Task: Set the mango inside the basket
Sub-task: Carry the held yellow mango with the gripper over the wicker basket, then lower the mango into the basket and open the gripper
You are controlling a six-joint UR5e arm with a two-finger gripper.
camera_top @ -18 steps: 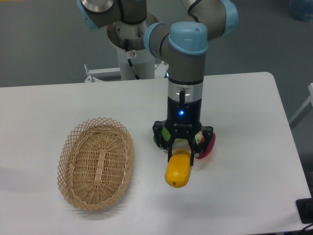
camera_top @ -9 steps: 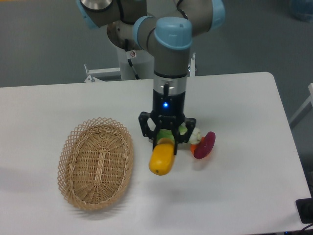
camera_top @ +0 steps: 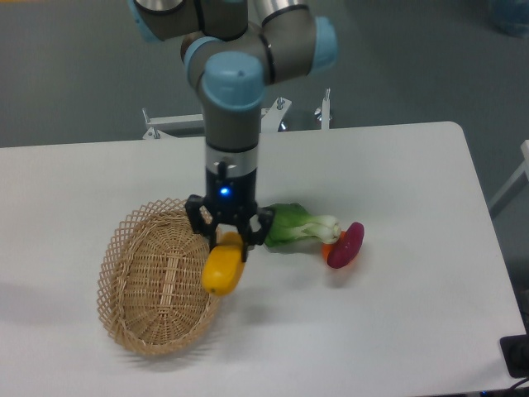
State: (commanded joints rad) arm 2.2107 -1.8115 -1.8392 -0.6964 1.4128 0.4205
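My gripper (camera_top: 229,241) is shut on the mango (camera_top: 223,268), a glossy yellow-orange fruit that hangs down from the fingers. I hold it in the air over the right rim of the basket (camera_top: 132,281), an oval tan wicker basket with a lattice rim on the left of the table. The basket shows nothing inside it. The arm stands upright above the gripper.
A green leafy bok choy (camera_top: 297,226) lies on the white table (camera_top: 413,182) just right of the gripper. A magenta-purple oval piece (camera_top: 346,245) with a small orange bit beside it lies further right. The table's right edge runs near the frame edge.
The arm has carried the mango to the left, from beside the magenta piece to over the basket's right rim. The bok choy, hidden before behind the gripper, now shows.
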